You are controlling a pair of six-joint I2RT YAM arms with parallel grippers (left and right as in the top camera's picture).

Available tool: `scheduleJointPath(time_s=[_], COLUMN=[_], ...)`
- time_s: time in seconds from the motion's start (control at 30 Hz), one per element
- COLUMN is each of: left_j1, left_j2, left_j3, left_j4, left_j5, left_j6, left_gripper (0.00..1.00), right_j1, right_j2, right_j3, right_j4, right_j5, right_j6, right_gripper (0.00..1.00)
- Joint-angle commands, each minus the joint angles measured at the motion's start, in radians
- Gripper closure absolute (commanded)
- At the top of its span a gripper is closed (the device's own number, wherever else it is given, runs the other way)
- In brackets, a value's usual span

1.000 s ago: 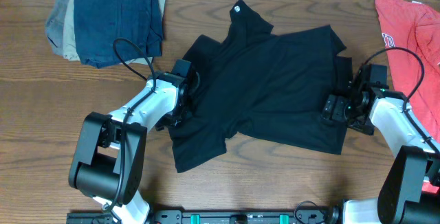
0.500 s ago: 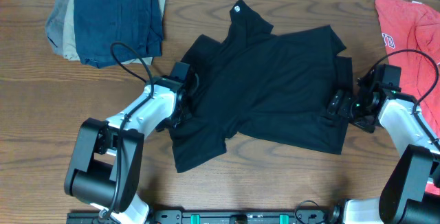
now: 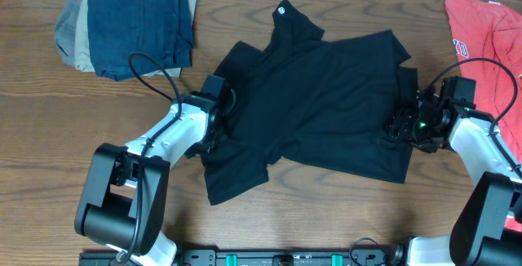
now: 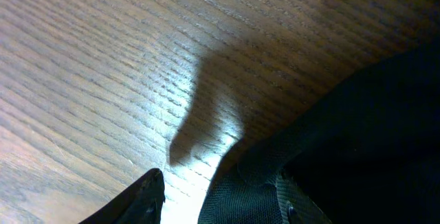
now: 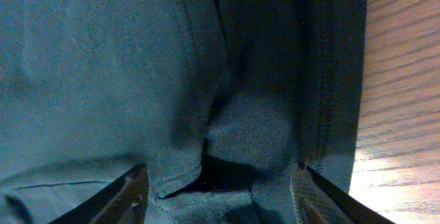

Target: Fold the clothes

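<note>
The black T-shirt (image 3: 326, 103) lies spread and rumpled in the middle of the wooden table, with a small white round logo (image 3: 282, 8) on its far part. My left gripper (image 3: 214, 117) is at the shirt's left edge. In the left wrist view it (image 4: 220, 203) is open, low over the table, with the shirt's hem (image 4: 247, 183) between its fingers. My right gripper (image 3: 401, 126) is on the shirt's right edge. In the right wrist view it (image 5: 220, 189) is part open over the folded fabric and seam (image 5: 323, 80).
A stack of folded garments (image 3: 134, 21), dark blue on top of tan and grey, lies at the far left. A red T-shirt (image 3: 489, 37) lies at the far right. Bare wood table (image 3: 49, 152) shows around the black shirt.
My right arm has shifted slightly up along the shirt's right edge. My left arm has barely moved. The shirt lies as before.
</note>
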Motion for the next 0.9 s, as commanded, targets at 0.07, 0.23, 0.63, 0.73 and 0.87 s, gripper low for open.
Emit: scheduleJointPath(time_s=[0.07,0.23,0.63,0.73,0.87], left_j1=[0.003,0.003,0.003,0.003,0.003], left_j2=[0.090,0.090,0.090,0.090,0.090], left_j3=[-0.069,-0.069,-0.069,-0.069,-0.069], left_j4=[0.013,0.014,0.039,0.039,0.040], left_j5=[0.022,0.022,0.022,0.022,0.058], left_j6=[-0.075,-0.075,-0.075,-0.075,-0.075], left_gripper=[0.45,0.45,0.44,0.44,0.44], right_j1=[0.039,0.109,0.216,0.216,0.216], right_j2=[0.007,0.009,0.011,0.011,0.011], right_j3=[0.002,0.001,0.000,0.000,0.000], right_j4=[0.003,0.006,-0.021,-0.034,-0.038], right_j5=[-0.019,-0.018,0.108,0.120,0.121], right_j6=[-0.011,-0.019,-0.019,-0.046,-0.091], right_gripper=[0.36,0.48,0.55,0.55,0.48])
